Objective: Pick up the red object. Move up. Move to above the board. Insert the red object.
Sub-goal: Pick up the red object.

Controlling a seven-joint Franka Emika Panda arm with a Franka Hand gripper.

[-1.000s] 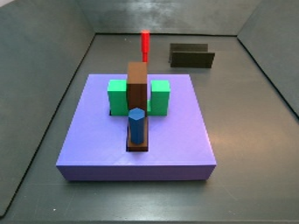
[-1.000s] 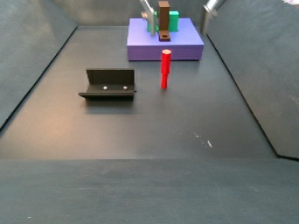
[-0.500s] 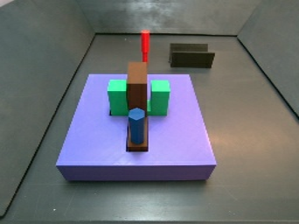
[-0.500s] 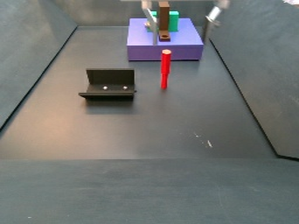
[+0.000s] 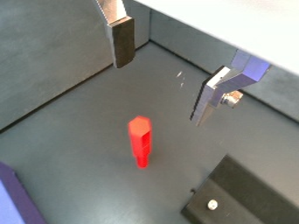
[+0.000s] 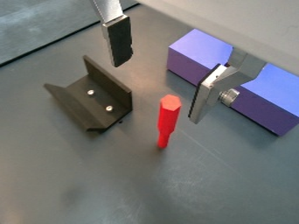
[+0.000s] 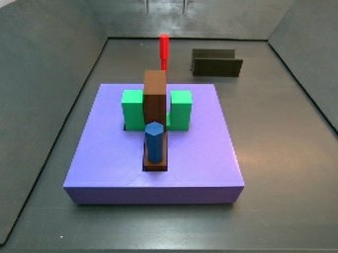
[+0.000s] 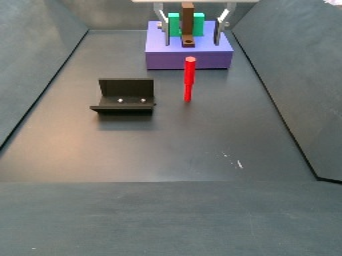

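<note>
The red object (image 7: 164, 49) is a thin red peg standing upright on the grey floor, between the purple slab and the fixture; it also shows in a side view (image 8: 190, 79) and in both wrist views (image 5: 140, 140) (image 6: 167, 122). The board (image 7: 154, 97) is a brown bar lying on the purple slab (image 7: 93, 158) between green blocks (image 7: 132, 109). A blue peg (image 7: 154, 141) stands in its near end. My gripper (image 8: 193, 17) is open and empty, high above the red object, which stands below the gap between the fingers (image 6: 118, 39). The gripper also shows in both wrist views (image 5: 166, 70) (image 6: 163, 68).
The dark fixture (image 8: 124, 96) stands on the floor beside the red peg, and also shows in a side view (image 7: 216, 63) and a wrist view (image 6: 91, 94). Grey walls enclose the floor. The purple slab (image 6: 233, 74) lies on the peg's other side.
The gripper has come lower towards the red peg, and its fingers are still wide open. The peg, board and fixture have not moved.
</note>
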